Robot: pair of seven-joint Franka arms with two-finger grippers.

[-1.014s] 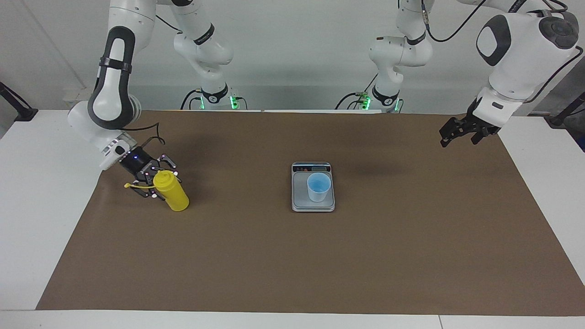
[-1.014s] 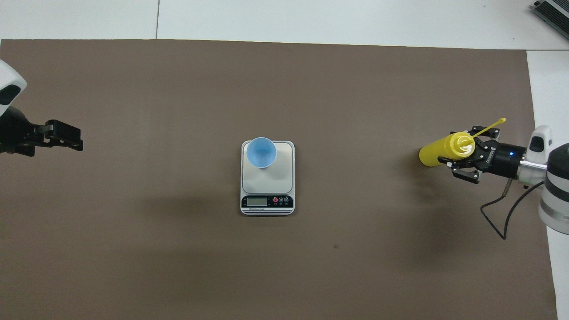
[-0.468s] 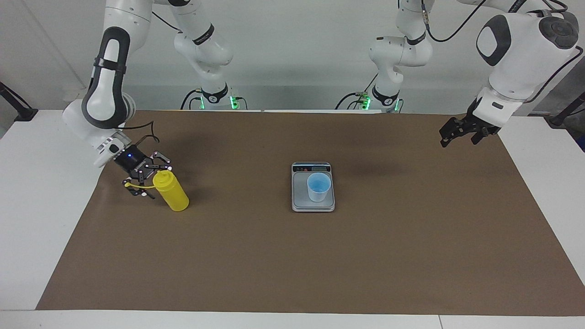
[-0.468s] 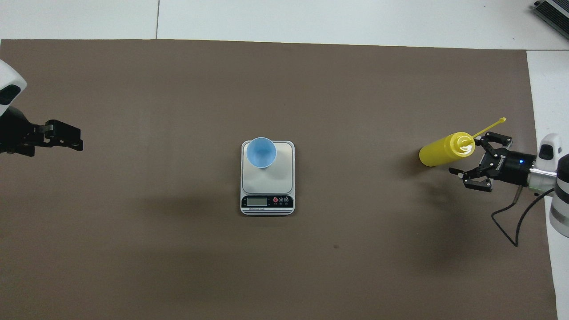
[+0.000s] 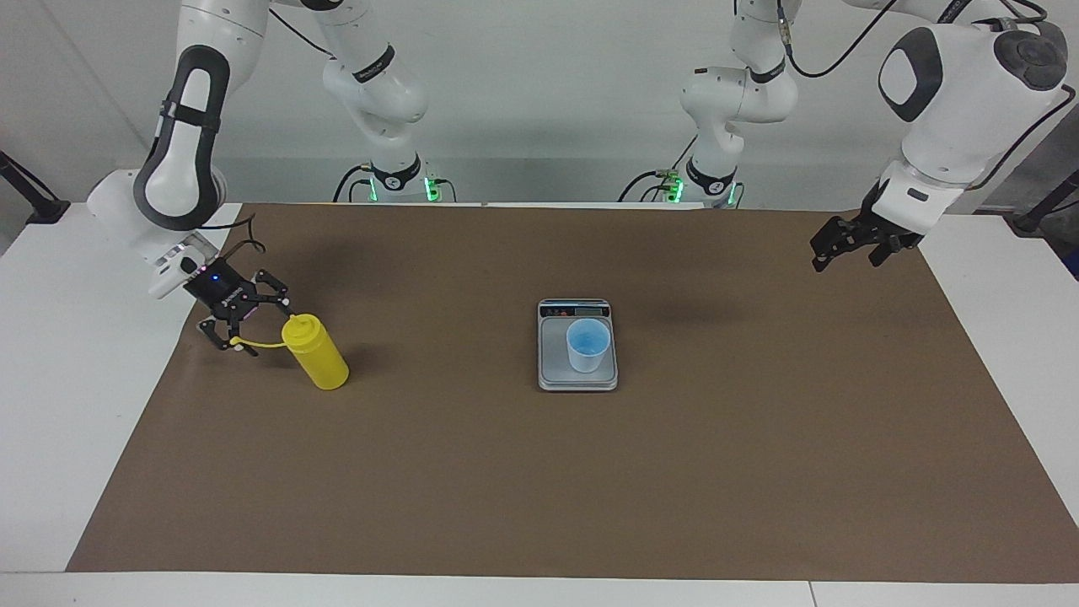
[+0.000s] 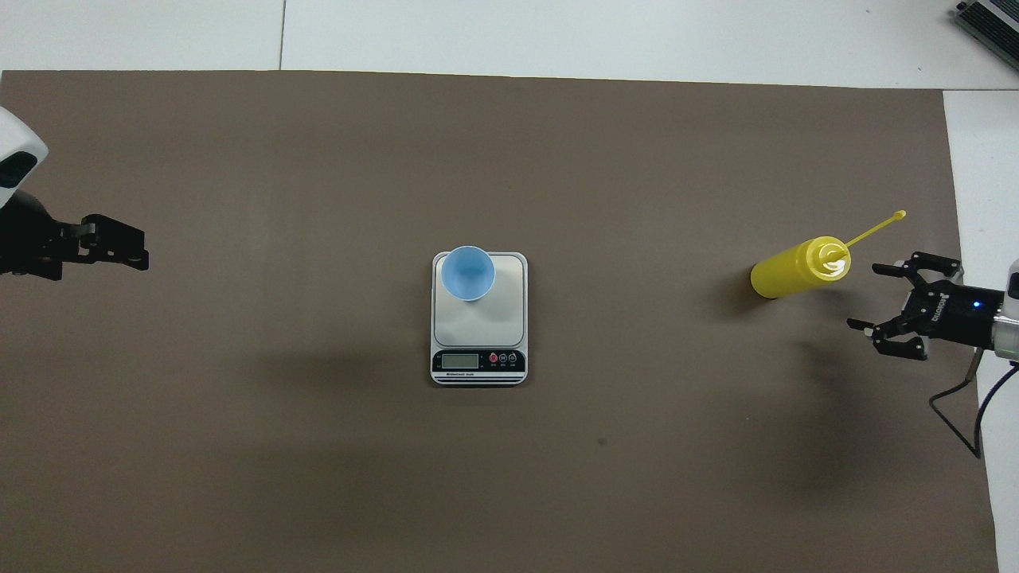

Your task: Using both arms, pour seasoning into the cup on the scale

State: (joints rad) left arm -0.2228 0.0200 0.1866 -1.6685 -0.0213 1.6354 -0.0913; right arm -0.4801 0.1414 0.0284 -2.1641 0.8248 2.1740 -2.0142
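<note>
Plastic, bright yellow and smooth: the squeeze bottle of seasoning stands upright on the matte brown paper sheet that covers my white desk. It sits in the middle band of the facing view, out toward my right arm's end. Its ribbed nozzle top carries a thin yellow cap strap that sticks out sideways toward my right hand. That hand is black and angular, with a small blue light on its body. It hangs low just beside the bottle's top with its fingers spread wide and released, grasping nothing. In the overhead view a clear strip of brown paper shows between the right hand and the bottle.

At the centre of both views lies the flat rectangular silver-grey scale, its smooth grey plate bare except for the cup. The cup is small, tapered, translucent light-blue plastic. It stands upright on the plate's part farthest from me, and I see nothing in it. The scale's dark strip holds a pale display window and three round buttons; their marks are too small to read.

My left hand waits in the air over the paper's edge at my left arm's end, in the upper part of the facing view. It is released, holding nothing.
</note>
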